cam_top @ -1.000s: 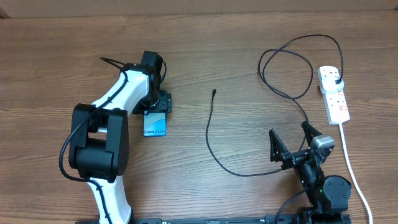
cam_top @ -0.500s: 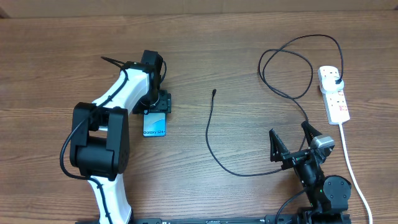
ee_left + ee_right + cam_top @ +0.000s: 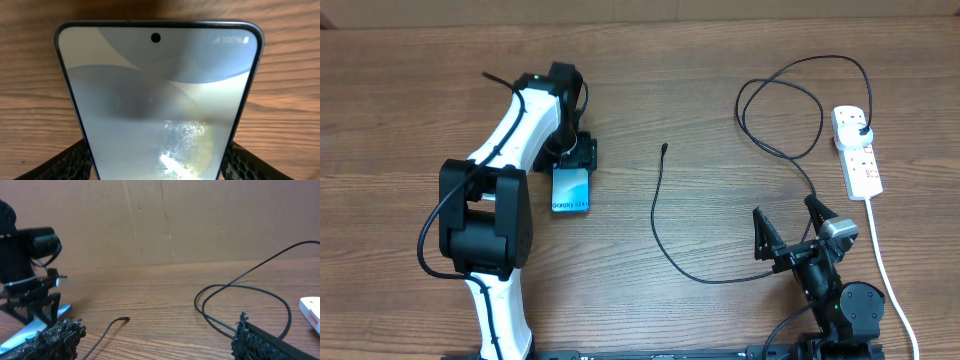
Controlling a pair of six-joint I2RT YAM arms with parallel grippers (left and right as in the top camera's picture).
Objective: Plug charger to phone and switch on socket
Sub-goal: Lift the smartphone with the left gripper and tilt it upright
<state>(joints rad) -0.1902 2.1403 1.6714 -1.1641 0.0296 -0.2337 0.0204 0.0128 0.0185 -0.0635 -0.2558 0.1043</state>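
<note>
Left tool (image 3: pixel 572 165) tight on long edges of the phone (image 3: pixel 571 192); right tool (image 3: pixel 785 212) wide apart, well away.

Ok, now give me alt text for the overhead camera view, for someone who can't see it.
The left tool grips one end of the phone, blue screen up, just above a wooden table. The black charger cable lies loose mid-table, its plug in the white power strip at right; the right tool is open near the front edge.
</note>
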